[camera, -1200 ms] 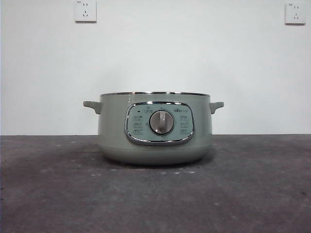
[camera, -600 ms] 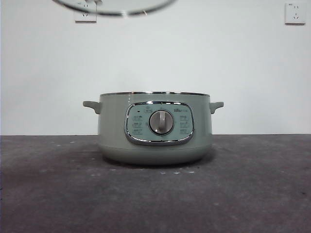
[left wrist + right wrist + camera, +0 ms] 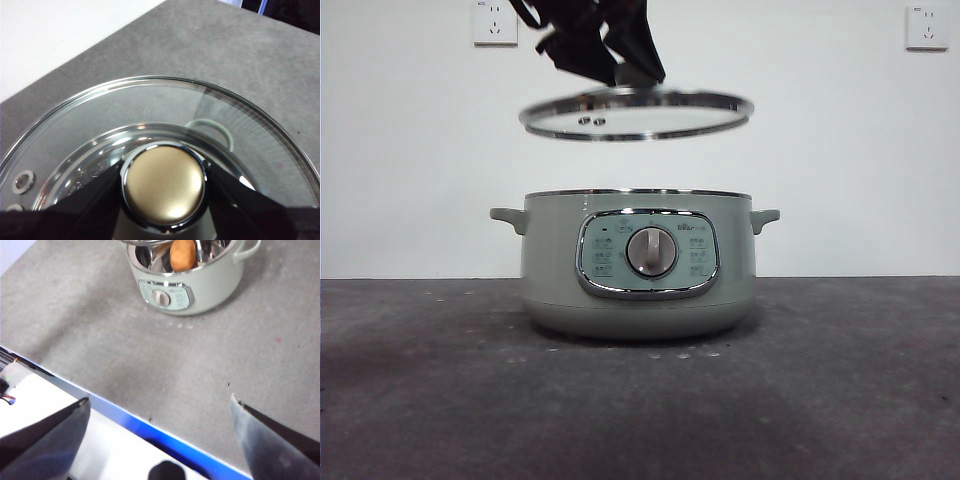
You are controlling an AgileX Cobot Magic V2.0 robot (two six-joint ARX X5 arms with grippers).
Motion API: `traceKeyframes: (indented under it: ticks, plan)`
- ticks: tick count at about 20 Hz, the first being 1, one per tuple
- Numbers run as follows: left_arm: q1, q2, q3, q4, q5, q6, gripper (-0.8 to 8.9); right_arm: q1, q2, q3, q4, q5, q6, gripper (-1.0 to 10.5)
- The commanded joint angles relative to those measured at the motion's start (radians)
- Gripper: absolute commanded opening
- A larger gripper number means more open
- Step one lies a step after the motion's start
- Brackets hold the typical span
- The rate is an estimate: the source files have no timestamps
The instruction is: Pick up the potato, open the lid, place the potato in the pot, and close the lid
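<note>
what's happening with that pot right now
The left gripper holds the glass lid by its knob, in the air above the open green pot. The potato is already inside the pot. The right gripper waits open, away from the pot.

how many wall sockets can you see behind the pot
2. One wall socket is high on the wall toward the front view's left, partly behind the left gripper holding the lid. The other socket is high at the right edge. Others could lie outside the frame.
</note>
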Motion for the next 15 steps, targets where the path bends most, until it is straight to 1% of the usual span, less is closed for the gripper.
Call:
traceKeyframes:
  ticks: [1, 5, 15]
  plan:
    - [-0.003, 0.021, 0.005, 0.068, 0.011, 0.012, -0.08, 0.002, -0.004, -0.025, -0.026, -0.003, 0.013, 4.7]
    - [-0.003, 0.061, 0.005, 0.090, 0.011, 0.012, -0.08, 0.002, -0.004, -0.052, -0.026, -0.002, 0.013, 4.7]
    - [0.004, 0.099, 0.005, 0.071, 0.011, 0.019, -0.08, 0.002, -0.004, -0.054, -0.026, 0.003, 0.011, 4.7]
